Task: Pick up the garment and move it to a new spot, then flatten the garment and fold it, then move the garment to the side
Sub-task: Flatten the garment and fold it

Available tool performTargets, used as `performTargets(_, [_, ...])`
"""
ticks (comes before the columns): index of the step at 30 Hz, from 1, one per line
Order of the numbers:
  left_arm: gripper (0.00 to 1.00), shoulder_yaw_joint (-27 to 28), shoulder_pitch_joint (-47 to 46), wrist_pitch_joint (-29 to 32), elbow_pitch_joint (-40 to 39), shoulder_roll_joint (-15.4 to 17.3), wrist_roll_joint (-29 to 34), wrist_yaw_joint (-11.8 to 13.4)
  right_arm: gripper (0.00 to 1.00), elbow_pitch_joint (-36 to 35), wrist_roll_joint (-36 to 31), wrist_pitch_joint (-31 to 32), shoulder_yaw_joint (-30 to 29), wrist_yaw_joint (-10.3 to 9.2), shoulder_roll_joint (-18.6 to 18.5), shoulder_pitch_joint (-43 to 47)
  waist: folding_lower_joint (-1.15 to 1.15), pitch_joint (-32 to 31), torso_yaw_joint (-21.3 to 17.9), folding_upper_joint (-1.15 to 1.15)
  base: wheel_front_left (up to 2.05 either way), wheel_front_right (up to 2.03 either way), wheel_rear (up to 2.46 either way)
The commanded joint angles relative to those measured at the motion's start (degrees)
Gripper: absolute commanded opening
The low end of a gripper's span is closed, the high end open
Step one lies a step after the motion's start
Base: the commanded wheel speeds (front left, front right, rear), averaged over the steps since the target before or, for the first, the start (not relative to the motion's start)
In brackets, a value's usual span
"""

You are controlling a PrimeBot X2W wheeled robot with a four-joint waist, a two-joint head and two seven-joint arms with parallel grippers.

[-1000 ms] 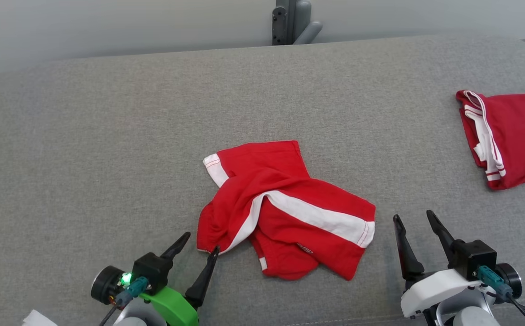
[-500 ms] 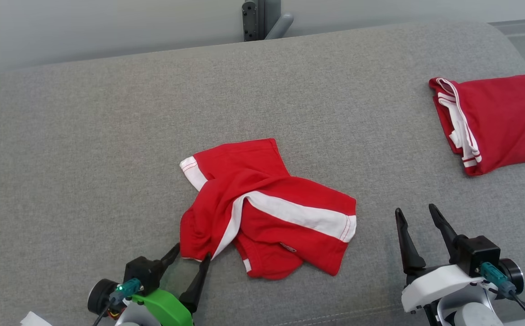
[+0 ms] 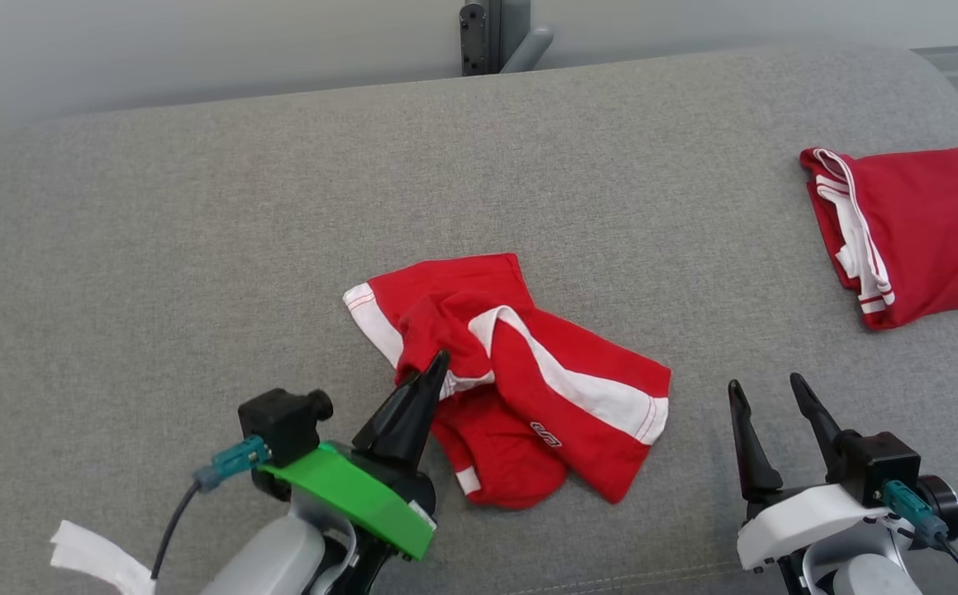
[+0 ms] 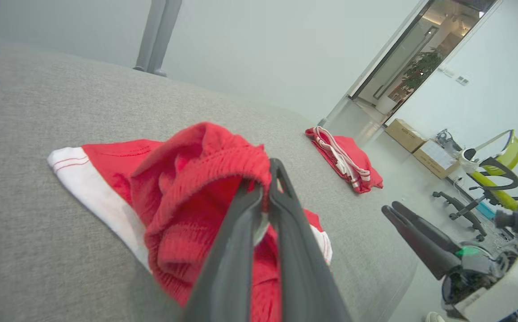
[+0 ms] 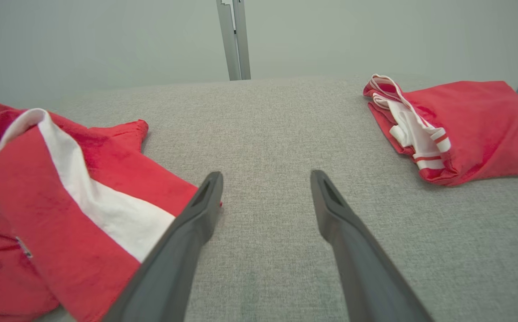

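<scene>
On grey fabric surface (image 3: 197,231), left end effector (image 3: 439,362) tight on red garment (image 3: 586,372), right end effector (image 3: 764,384) agape.

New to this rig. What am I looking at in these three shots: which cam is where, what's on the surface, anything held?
A wheeled robot with two arms. The wide shot is from its head camera, looking down; the other two are from wrist cameras, each looking along that hand's two dark fingers. On the grey fabric surface lie a crumpled red-and-white garment and a folded red garment at the right. The left hand, on the green-trimmed arm, is shut on a bunched edge of the crumpled garment. The right hand is open and empty, right of it.
</scene>
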Motion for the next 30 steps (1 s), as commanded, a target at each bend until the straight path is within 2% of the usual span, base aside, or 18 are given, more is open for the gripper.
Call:
performTargets(1, [0.0, -0.65, -1.66, 0.2, -1.81, 0.86, -2.67, 0.05, 1.0, 0.04, -0.12, -0.16, 0.1, -0.05, 0.02, 0.59, 0.0, -0.38, 0.42, 0.0, 0.0, 0.0, 0.0])
performTargets(5, [0.0, -3.26, -5.18, 5.06, -6.61, 2.36, -9.22, 0.05, 1.0, 0.06, 0.19, -0.16, 0.2, -0.05, 0.09, 0.34, 0.0, -0.58, 1.22, 0.0, 0.0, 0.0, 0.0])
performTargets(9, [0.0, -3.54, -8.58, 13.08, -9.2, 1.44, -16.51, 0.7, 1.0, 0.02, 0.51, -0.16, 0.8, -0.05, 0.19, 0.35, 0.0, -0.72, 1.63, 0.0, 0.0, 0.0, 0.0])
performTargets(12, [0.0, -0.71, -7.86, 15.91, -11.16, -1.87, -24.11, 3.92, 1.0, 0.07, 0.7, -0.15, 1.14, -0.05, 0.27, 0.64, 0.0, -0.74, 1.45, 0.0, 0.0, 0.0, 0.0])
performTargets(14, [0.0, 2.75, -5.91, 17.5, -13.85, -4.47, -31.96, 6.82, 1.0, -0.02, 0.8, -0.16, 0.93, -0.05, 0.23, 0.84, 0.0, -0.69, 1.25, 0.0, 0.0, 0.0, 0.0])
performTargets(18, [0.0, 8.73, -3.31, 19.84, -20.68, -5.61, -42.53, 12.49, 1.0, -0.51, 0.53, -0.16, 0.09, -0.05, 0.29, 0.91, 0.0, -0.18, 1.25, 0.0, 0.0, 0.0, 0.0])
performTargets(21, [0.0, 11.58, -0.69, 20.56, -21.85, -2.69, -44.97, 16.42, 1.0, -0.63, 0.17, -0.16, -0.16, -0.05, 0.32, 0.95, 0.0, 0.42, 1.44, 0.0, 0.0, 0.0, 0.0])
performTargets(23, [0.0, 11.71, 1.9, 22.01, -21.22, -0.34, -45.71, 17.39, 1.0, -0.72, 0.09, -0.16, -0.01, -0.05, 0.31, 0.75, 0.0, 0.7, 1.44, 0.0, 0.0, 0.0, 0.0])
performTargets(26, [0.0, 10.97, 6.72, 24.7, -18.77, 4.27, -45.95, 17.07, 1.0, -0.87, 0.28, -0.16, -0.45, -0.05, 0.32, 1.09, 0.0, 0.86, 2.01, 0.0, 0.0, 0.0, 0.0])
performTargets(30, [0.0, 11.3, 12.02, 25.76, -13.12, 8.19, -46.4, 15.93, 1.0, -0.56, 0.04, -0.16, -0.48, -0.05, 0.33, 1.59, 0.0, 0.86, 2.94, 0.0, 0.0, 0.0, 0.0])
